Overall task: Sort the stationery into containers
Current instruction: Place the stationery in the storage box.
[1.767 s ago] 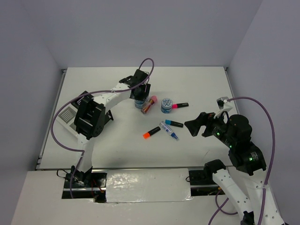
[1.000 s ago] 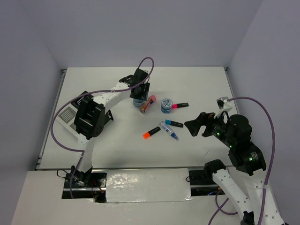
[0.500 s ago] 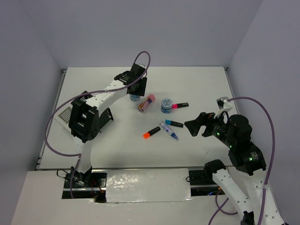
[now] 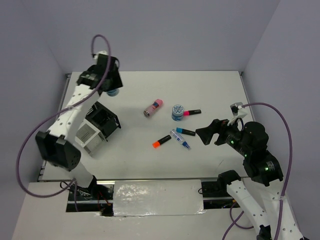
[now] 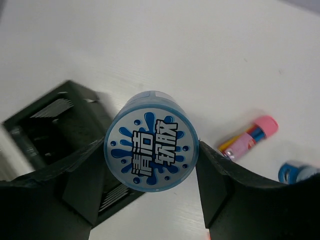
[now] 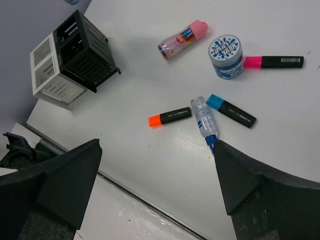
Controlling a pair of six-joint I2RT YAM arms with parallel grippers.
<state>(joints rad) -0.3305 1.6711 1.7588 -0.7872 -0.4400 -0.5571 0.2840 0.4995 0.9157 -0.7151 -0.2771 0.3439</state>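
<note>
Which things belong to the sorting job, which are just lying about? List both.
Job: round blue-white patterned tub, second blue-white tub, pink-tan cylinder, pink-capped black marker, orange-capped marker, blue-capped marker, clear blue-tipped bottle, black-and-white desk organizer.
Not the job: purple cable, white table.

The white table point(image 4: 220, 95) carries a desk organizer: a black open-topped box point(image 4: 103, 120) joined to a white-grey box point(image 4: 89, 138) on its near-left side. Beyond it, toward the far left corner, the left gripper point(image 4: 110, 89) hangs raised, a round blue tub point(image 4: 113, 92) showing between its fingers.

Mid-table lie a pink-tan cylinder point(image 4: 153, 107) and a round blue-white patterned tub point(image 4: 177, 112), with a pink-capped black marker point(image 4: 192, 112) just beside the tub. Nearer the bases lie a blue-capped black marker point(image 4: 185, 132), a clear blue-tipped tube point(image 4: 180, 139) and an orange-capped black marker point(image 4: 161, 141). The right gripper point(image 4: 204, 135) hovers just right of these.
</note>
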